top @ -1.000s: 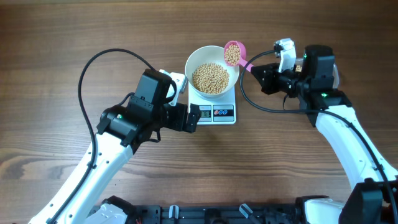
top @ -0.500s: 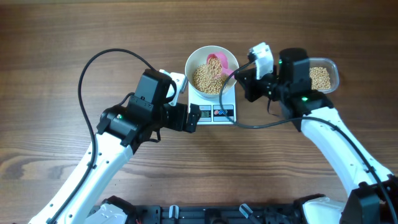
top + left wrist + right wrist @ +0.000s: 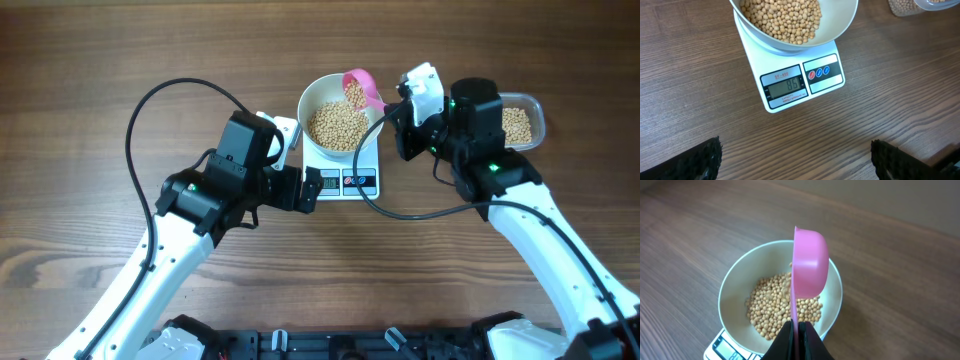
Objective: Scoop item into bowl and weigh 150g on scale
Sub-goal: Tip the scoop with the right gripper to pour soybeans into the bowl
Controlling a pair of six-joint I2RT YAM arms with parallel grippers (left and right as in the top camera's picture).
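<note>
A broad brown wood-grain tabletop (image 3: 90, 60) fills every view we have, its darker streaks running left to right in the overhead view. Light falls softly and evenly on it, and we find only faint shadows. In the right wrist view the tabletop ends at a far edge. Beyond it we see a plain dull brown surface (image 3: 920, 195), too blurred to tell wall from floor.

Left fingers (image 3: 696, 161) apart, right fingers (image 3: 785, 342) together

tan beans (image 3: 340, 126) heaped in white bowl (image 3: 320, 90), atop white scale (image 3: 345, 181)
</note>
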